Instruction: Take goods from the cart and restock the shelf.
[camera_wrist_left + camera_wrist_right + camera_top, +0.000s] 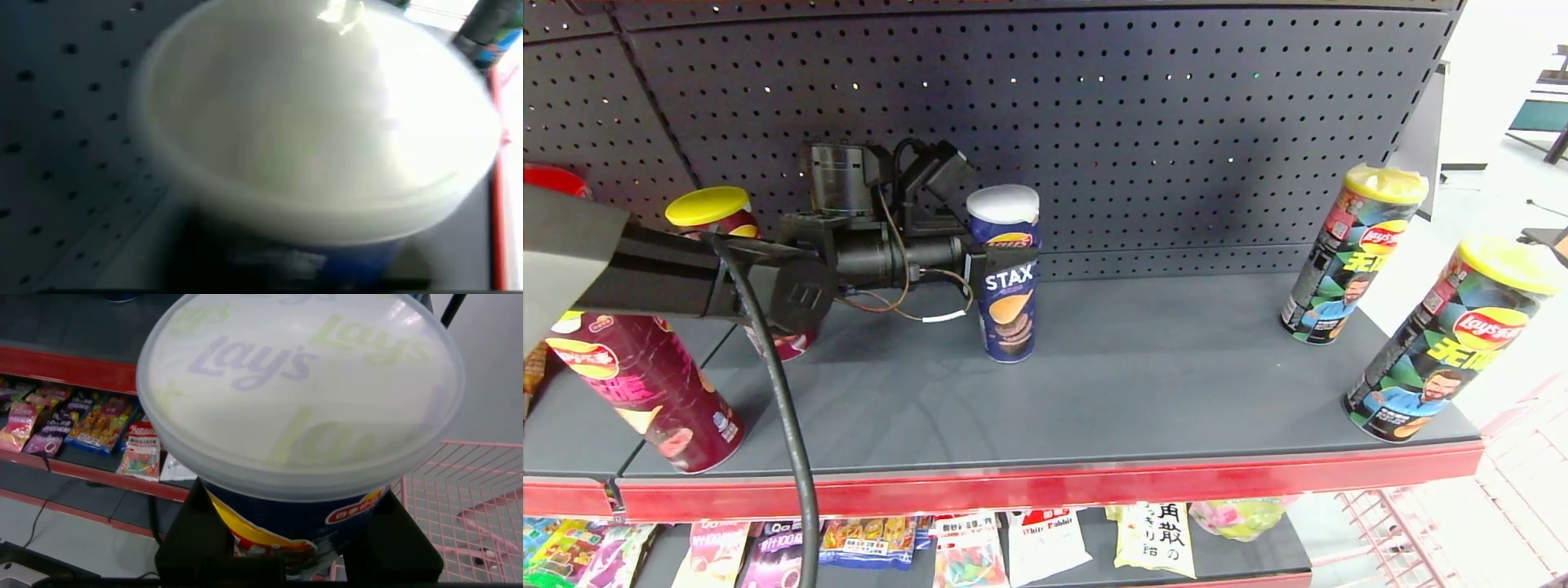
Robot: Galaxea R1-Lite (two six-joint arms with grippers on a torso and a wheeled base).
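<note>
A blue chip can [1010,306] with a white lid stands upright on the dark shelf [1143,384], near the pegboard back. My left gripper [1005,260] comes in from the left and is shut on the can's upper half. In the left wrist view, the can's white lid [319,122] sits very close to the camera. My right gripper [286,551] is shut on a second chip can [298,514] with a dark blue body and a pale clear lid [298,392], held upright off the shelf beside the pink cart [474,506].
Two green-and-black cans [1352,257] [1450,343] with yellow lids stand at the shelf's right end. Maroon cans [645,384] stand at the left. The shelf's red front lip [1045,486] runs across, with snack bags [968,547] on the tier below. Open shelf lies between the blue can and the right cans.
</note>
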